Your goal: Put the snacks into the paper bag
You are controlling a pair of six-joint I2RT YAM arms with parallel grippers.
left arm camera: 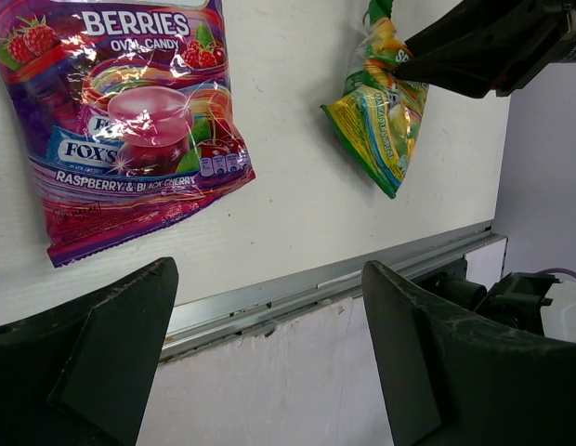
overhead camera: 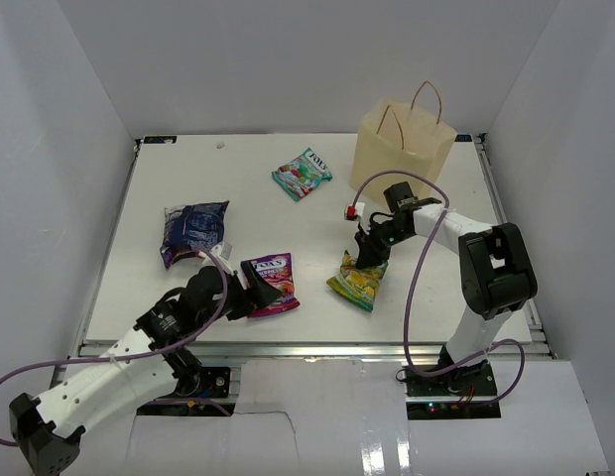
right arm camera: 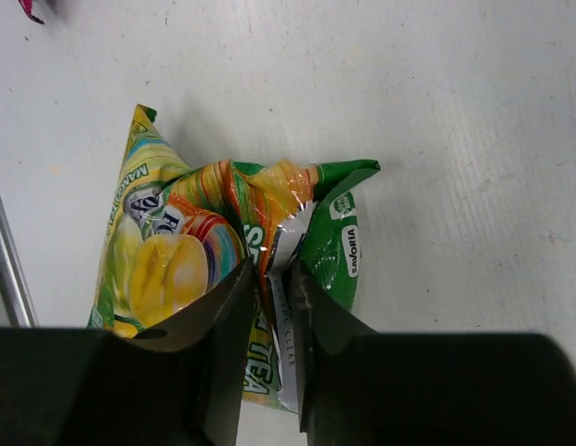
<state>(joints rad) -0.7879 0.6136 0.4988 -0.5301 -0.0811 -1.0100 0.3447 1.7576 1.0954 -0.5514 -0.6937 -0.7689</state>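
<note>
The right gripper (right arm camera: 274,279) is clamped on a crumpled fold of the green-yellow packet (right arm camera: 167,260), right of centre toward the near edge of the table (overhead camera: 317,228). We judge the packet light, soft and slippery, so we grip a gathered fold or the sealed edge. The left gripper (left arm camera: 269,288) is open and empty, just near of the purple packet (left arm camera: 130,121). Only the top view shows the paper bag (overhead camera: 402,149), upright at far right. The right wrist view confirms the pinch.
</note>
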